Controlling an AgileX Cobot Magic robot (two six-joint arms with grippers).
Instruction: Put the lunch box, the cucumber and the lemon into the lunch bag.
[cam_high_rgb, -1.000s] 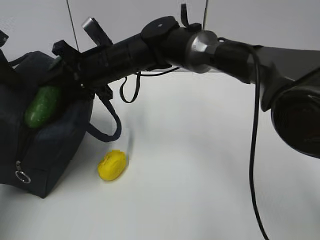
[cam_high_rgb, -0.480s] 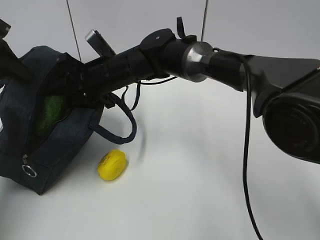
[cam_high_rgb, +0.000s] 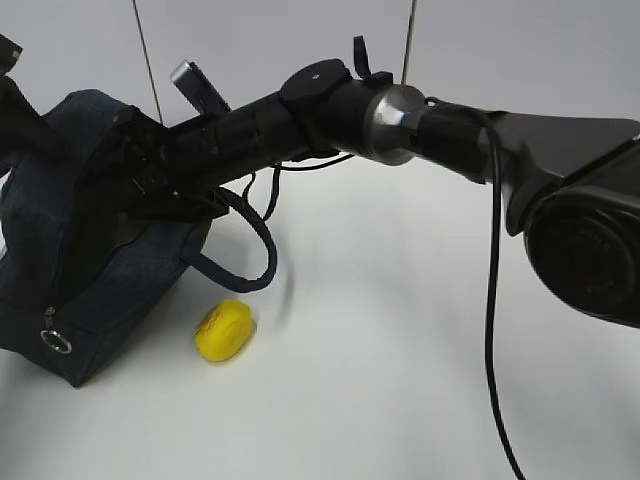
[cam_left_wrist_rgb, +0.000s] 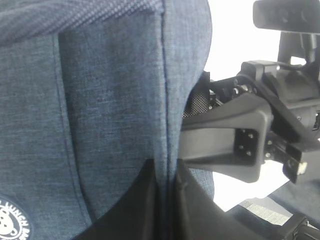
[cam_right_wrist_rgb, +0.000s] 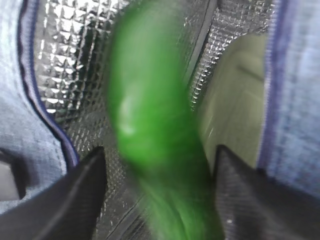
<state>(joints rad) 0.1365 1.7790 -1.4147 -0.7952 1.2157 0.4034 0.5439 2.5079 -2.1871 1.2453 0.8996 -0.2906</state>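
The navy lunch bag (cam_high_rgb: 90, 290) stands at the left, held open. My left gripper (cam_left_wrist_rgb: 167, 200) is shut on a seam of the bag's fabric (cam_left_wrist_rgb: 100, 100). My right gripper (cam_right_wrist_rgb: 160, 190) reaches down into the bag's mouth with its jaws open. Between them the green cucumber (cam_right_wrist_rgb: 150, 135) is blurred, pointing into the silver-lined interior (cam_right_wrist_rgb: 75, 65). The lunch box's sage-green lid (cam_right_wrist_rgb: 240, 100) shows inside the bag, right of the cucumber. The yellow lemon (cam_high_rgb: 224, 329) lies on the white table beside the bag.
The right arm (cam_high_rgb: 400, 120) stretches across the table from the right to the bag. A loop handle (cam_high_rgb: 250, 250) hangs off the bag's near side, above the lemon. The zipper's ring pull (cam_high_rgb: 55, 343) dangles at the bag's front corner.
The right gripper pushed the cucumber down into the bag and its jaws spread wider. The cucumber no longer shows in the exterior view. The lemon has stayed put.
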